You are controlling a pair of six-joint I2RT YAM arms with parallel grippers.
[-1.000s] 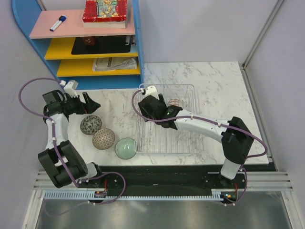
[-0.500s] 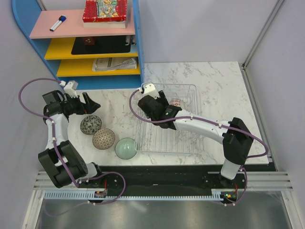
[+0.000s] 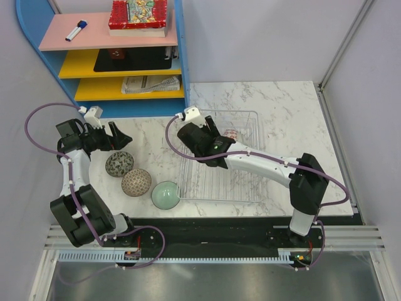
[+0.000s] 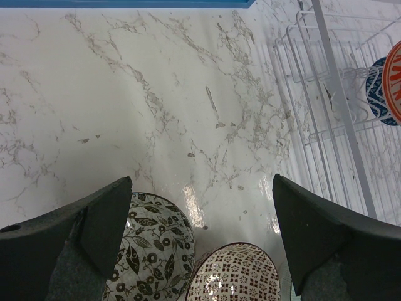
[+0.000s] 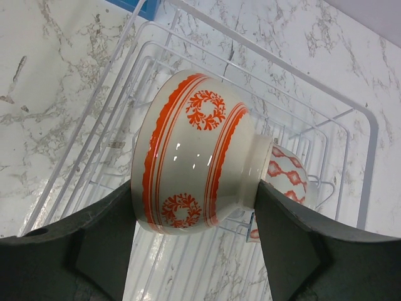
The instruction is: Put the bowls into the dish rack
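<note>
The right hand (image 5: 195, 191) is clenched on the orange-red floral bowl (image 5: 188, 163), its fingers only part-way apart: one finger presses the bowl's rim and the other its foot, so the bowl hangs on its side. It sits over the far-left part of the dish rack (image 5: 369, 144), a white wire tray on the marble worktop (image 3: 282, 100); whether the bowl touches the wires I cannot tell. Just beyond it, already inside the rack, stands the red-and-white patterned bowl (image 5: 285, 172), close against the held bowl's foot. From above, the right hand (image 3: 210, 143) reaches across the rack's (image 3: 220, 113) left side. The left hand (image 3: 119, 139) is released, fingers spread fully wide and holding nothing, hovering over bare worktop just behind the grey speckled bowl (image 3: 119, 163). Its own camera shows that bowl (image 4: 153, 251) and the brown lattice bowl (image 4: 235, 276) below the open fingers. The lattice bowl (image 3: 136, 182) and the pale green bowl (image 3: 165, 195) sit in a diagonal line with the grey one, left of the rack, the green one just beside its near-left corner. Against a second ago, the right hand has carried its bowl a little farther back and leftward; the left hand and the three bowls on the worktop have not shifted.
</note>
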